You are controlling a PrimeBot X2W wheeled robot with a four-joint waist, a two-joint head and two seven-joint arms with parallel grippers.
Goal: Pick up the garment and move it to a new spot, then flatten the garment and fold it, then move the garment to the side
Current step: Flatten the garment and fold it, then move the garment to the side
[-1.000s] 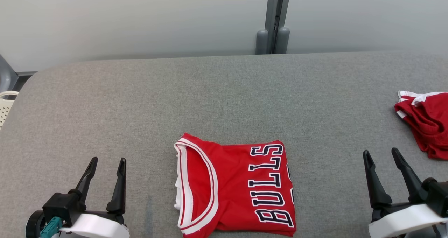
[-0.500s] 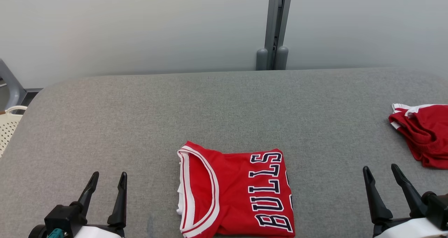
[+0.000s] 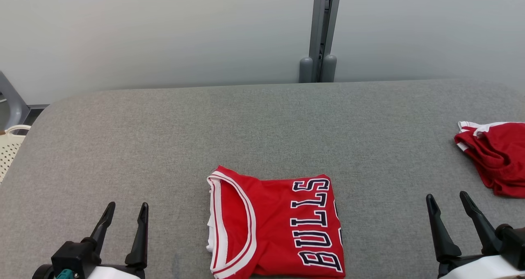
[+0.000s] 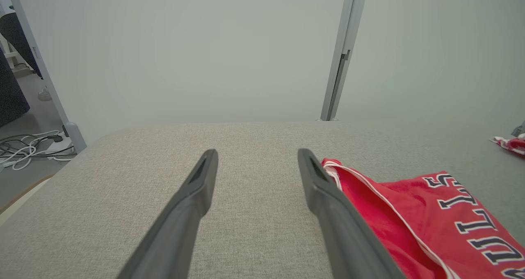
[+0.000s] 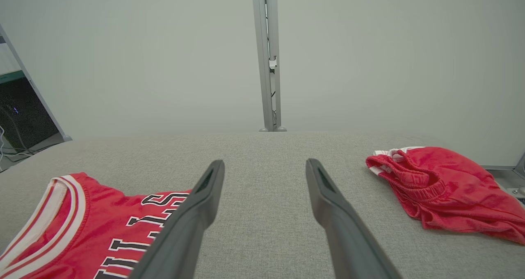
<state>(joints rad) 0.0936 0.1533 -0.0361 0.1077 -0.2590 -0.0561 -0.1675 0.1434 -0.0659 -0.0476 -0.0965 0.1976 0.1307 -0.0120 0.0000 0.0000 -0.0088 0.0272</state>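
Item: red jersey (image 3: 275,223), folded into a flat rectangle with a white-trimmed neckline and BULLS lettering (running sideways as the robot's head sees it), lying on the grey padded table (image 3: 262,123). Left of the jersey is the left gripper (image 3: 127,205), jaws apart and holding nothing; right of the jersey is the right gripper (image 3: 446,195), likewise apart and empty. Further right, well apart from the jersey, lie crumpled red shorts (image 3: 494,156); beyond the jersey a grey post (image 3: 322,24) stands.
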